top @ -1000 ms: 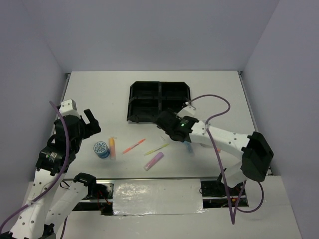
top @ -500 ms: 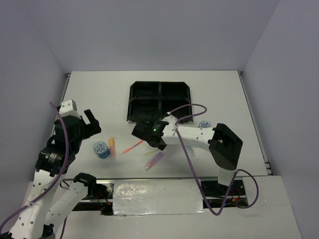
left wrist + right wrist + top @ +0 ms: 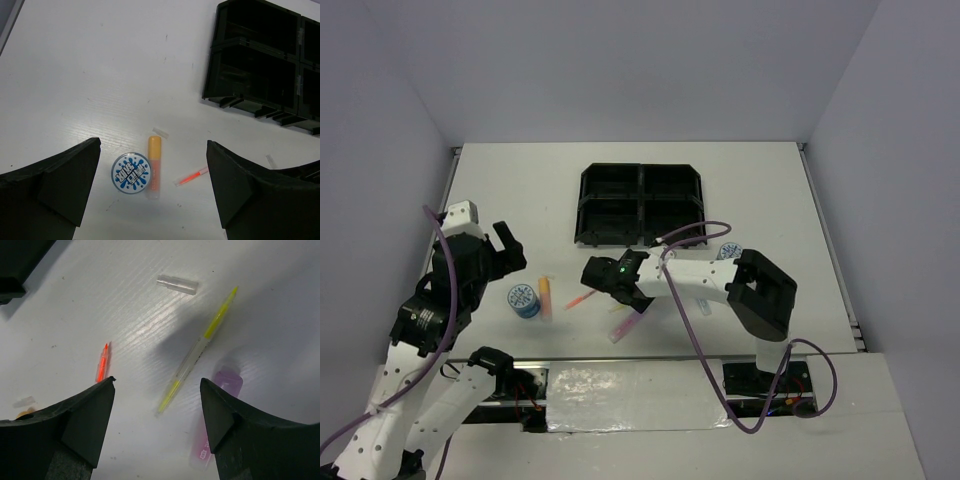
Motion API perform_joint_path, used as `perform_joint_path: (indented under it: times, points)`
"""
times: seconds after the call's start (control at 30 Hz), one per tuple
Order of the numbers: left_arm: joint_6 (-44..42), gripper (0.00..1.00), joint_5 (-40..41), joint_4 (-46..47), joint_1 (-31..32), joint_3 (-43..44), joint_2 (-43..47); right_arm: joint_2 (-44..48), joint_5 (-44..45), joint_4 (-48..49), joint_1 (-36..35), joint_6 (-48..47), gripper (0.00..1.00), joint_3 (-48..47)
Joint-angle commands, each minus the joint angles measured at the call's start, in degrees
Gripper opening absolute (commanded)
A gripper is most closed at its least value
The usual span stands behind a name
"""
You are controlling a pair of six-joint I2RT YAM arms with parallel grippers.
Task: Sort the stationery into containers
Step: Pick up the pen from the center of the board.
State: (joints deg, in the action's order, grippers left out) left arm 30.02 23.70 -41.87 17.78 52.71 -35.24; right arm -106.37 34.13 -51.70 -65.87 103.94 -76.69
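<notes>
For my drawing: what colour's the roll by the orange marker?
The roll is blue and white; left wrist view.

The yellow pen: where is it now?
In the right wrist view the yellow pen lies on the table, between the fingers of the right gripper, next to the purple marker.

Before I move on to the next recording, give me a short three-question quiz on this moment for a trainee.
1. True or false: the orange marker lies inside the black tray.
2. Multiple choice: in the right wrist view, what lies between the open fingers of the right gripper? A scissors; B yellow pen; C eraser.
3. Short answer: which round item lies right beside the orange marker?

Key: 1 false, it lies on the table outside the tray. 2 B. 3 the tape roll.
</notes>
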Motion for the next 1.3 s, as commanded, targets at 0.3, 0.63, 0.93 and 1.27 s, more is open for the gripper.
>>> perform_joint_path:
  times: [0.3,0.63,0.93,1.27]
  points:
    - [-0.31,0.99,0.99,2.14,0.76,-0.33,0.79,-4.02,0.5,-1.82,0.04,3.28,0.74,0.39]
    - [-0.14,0.99,1.34,1.97,0.94,-0.33,0.61,-5.25,-1.26,-0.16,0.74,4.08,0.7,2.76]
    - [-0.05,0.99,1.7,1.88,1.12,-0.24,0.62,-6.84,-3.02,-0.15,1.44,3.46,0.64,3.03]
    - [0.04,0.99,1.78,1.79,1.2,-0.24,0.7,-7.54,-3.37,0.29,1.62,1.26,0.48,2.16]
